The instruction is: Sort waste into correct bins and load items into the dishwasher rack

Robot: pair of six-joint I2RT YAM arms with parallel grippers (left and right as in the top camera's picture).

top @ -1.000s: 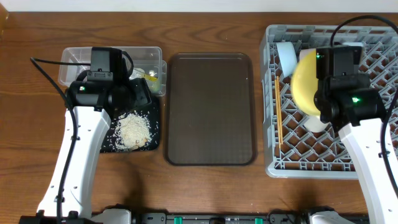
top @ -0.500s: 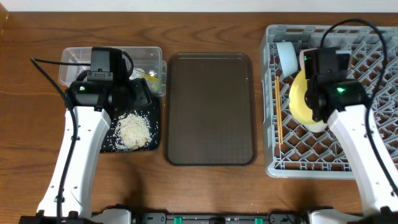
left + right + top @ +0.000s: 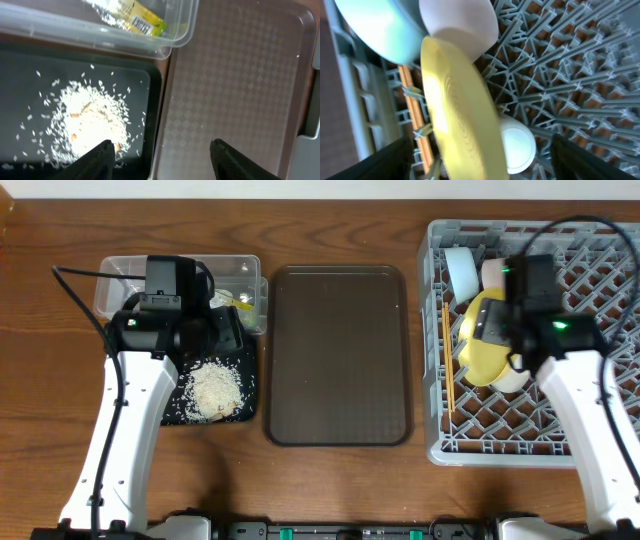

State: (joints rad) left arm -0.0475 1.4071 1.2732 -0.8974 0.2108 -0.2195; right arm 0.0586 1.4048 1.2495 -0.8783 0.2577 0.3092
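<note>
The yellow plate stands on edge, tilted, among the pegs of the grey dishwasher rack. My right gripper is open, with one finger on each side of the plate and both clear of it. Behind the plate are the light blue bowl and the white bowl. The white cup lies beside it, and the chopsticks rest along the rack's left side. My left gripper hangs open and empty over the right edge of the black tray, which holds rice scraps. The yellow-green wrapper lies in the clear tub.
The brown serving tray lies between the bins and the rack, with nothing on it. Cables run from both arms. Bare wooden table shows along the front edge.
My right gripper has opened and let go of the yellow plate, which has come down to lean in the rack. The left arm has stayed where it was.
</note>
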